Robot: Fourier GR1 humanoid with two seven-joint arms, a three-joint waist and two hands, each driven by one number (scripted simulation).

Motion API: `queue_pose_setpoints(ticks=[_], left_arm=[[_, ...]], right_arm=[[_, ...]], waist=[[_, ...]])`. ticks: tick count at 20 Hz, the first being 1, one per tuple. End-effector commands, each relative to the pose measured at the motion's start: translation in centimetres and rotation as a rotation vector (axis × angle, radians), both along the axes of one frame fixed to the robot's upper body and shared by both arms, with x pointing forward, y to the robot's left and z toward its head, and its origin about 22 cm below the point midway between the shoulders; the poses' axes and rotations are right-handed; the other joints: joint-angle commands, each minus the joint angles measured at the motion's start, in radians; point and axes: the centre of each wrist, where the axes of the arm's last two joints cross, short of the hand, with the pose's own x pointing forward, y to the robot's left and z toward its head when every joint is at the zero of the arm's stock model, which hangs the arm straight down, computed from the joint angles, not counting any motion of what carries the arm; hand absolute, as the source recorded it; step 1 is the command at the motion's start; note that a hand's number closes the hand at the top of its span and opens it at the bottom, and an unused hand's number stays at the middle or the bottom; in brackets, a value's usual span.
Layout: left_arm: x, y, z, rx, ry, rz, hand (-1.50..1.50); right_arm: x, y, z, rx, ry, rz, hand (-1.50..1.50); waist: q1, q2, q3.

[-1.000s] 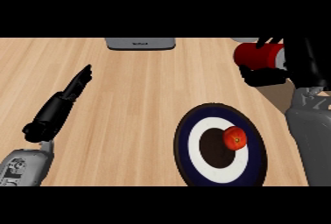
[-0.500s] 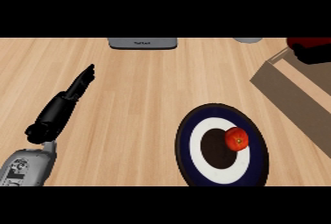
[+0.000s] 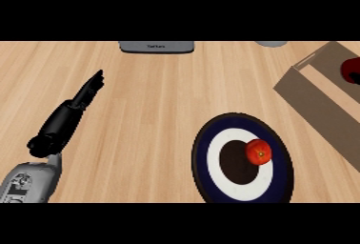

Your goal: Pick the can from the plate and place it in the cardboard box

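Wood counter (image 3: 162, 109): left hand (image 3: 81, 97) empty, fingers straight; tomato (image 3: 259, 151) on plate (image 3: 202, 157); can (image 3: 350, 70) in cardboard box (image 3: 316, 102).

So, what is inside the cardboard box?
A red object, likely the can, shows inside the cardboard box. The view's edge cuts it off, so the rest of the inside is unseen.

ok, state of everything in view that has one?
left hand: open, fingers straight, holding nothing
can: off the plate, inside the cardboard box, cut by the view's edge
cardboard box: top open, on the counter right of the plate
plate: flat on the counter, carries only the red fruit
red fruit: on the plate, right of centre
right hand: only a fingertip in view, at the can
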Motion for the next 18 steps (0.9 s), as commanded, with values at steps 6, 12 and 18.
queue_pose_setpoints(ticks=[6, 12, 18], left_arm=[[0.5, -0.4, 0.3, 0.005, 0.000, -0.006, 0.00], [-0.2, -2.1, -0.2, -0.001, 0.011, -0.001, 0.00], [-0.2, 0.6, 0.0, -0.007, 0.030, 0.008, 0.00]], right_arm=[[-1.2, -6.9, -1.4, 0.039, 0.315, 0.006, 1.50], [-2.0, -8.6, -1.9, 0.163, 0.258, 0.247, -1.50], [-0.9, -8.0, -1.7, 0.565, -0.273, 0.285, -1.50]], waist=[[0.005, 0.002, 0.000], [0.000, -0.001, 0.001], [-0.012, -0.007, 0.004]])
